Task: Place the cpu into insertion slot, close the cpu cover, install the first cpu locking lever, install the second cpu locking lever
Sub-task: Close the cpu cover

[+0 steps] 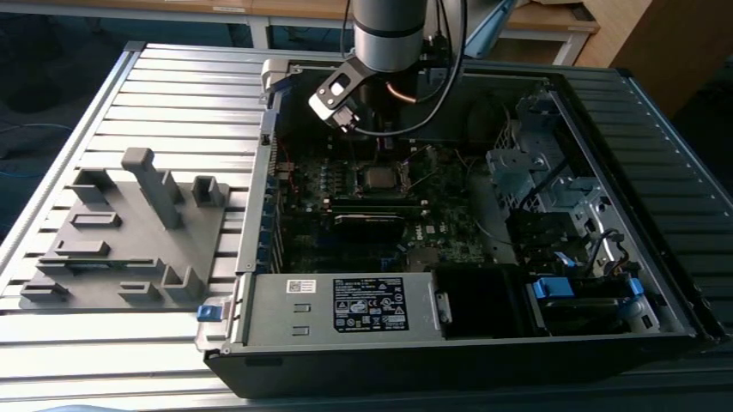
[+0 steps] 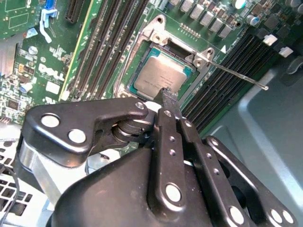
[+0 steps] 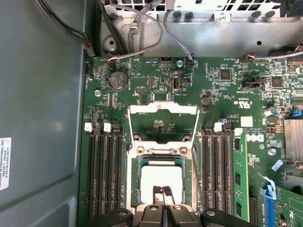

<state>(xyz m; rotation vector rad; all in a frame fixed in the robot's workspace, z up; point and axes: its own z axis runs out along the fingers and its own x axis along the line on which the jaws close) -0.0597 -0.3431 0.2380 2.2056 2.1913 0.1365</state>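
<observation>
The cpu (image 3: 161,178) lies flat inside the insertion slot (image 3: 136,179), its silver face catching the light; it appears too in the second wrist view (image 2: 163,74) and, small, in the exterior view (image 1: 378,178). The cpu cover (image 3: 163,109) is swung open and rests back over the green board beyond the socket. A thin locking lever (image 2: 236,75) sticks out sideways, unlatched. My gripper (image 3: 162,191) hovers over the near edge of the cpu, fingertips (image 2: 169,97) pressed together with nothing between them. In the exterior view the gripper (image 1: 353,127) hangs above the motherboard inside the open computer case.
Long black memory slots (image 3: 102,170) flank the socket on both sides. Loose cables (image 3: 142,28) run along the case wall beyond the board. A power supply (image 1: 343,305) fills the case's front. A grey moulded fixture (image 1: 126,232) sits on the table at the exterior view's left.
</observation>
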